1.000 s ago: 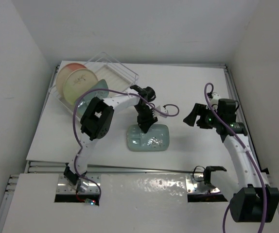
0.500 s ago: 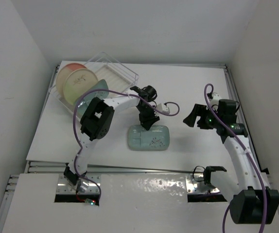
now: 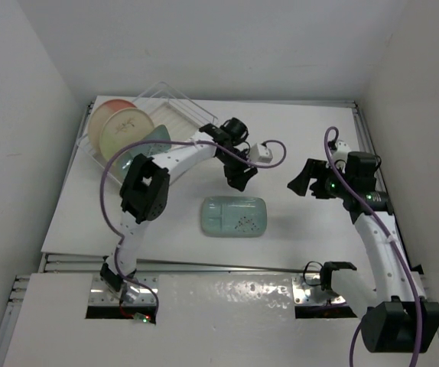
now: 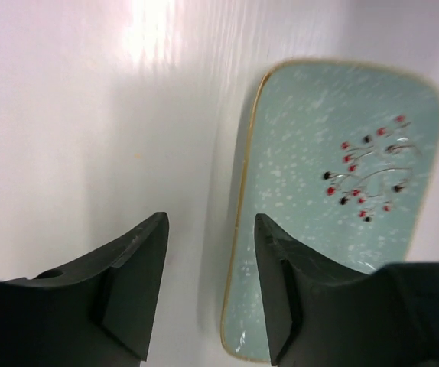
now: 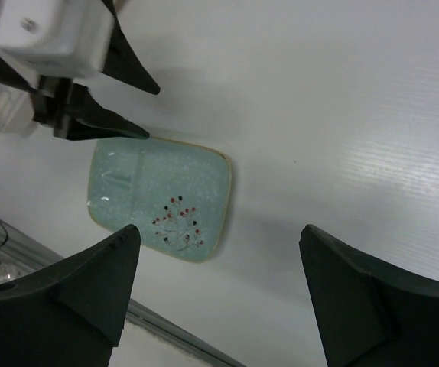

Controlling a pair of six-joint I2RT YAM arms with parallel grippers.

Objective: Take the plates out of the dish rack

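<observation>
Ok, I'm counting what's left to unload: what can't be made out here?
- Top view: how many plates stand in the rack; they overlap, and the left arm's cable crosses the teal one.
- Left wrist view: rack out of frame.
- Left wrist view: the table plate's near corner, behind a finger.

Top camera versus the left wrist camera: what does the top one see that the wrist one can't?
Only the top view shows the dish rack with round plates in it, and the right gripper. Only the left wrist view shows the red and dark dots of the sprig clearly. Both show the teal plate and the open left gripper.
</observation>
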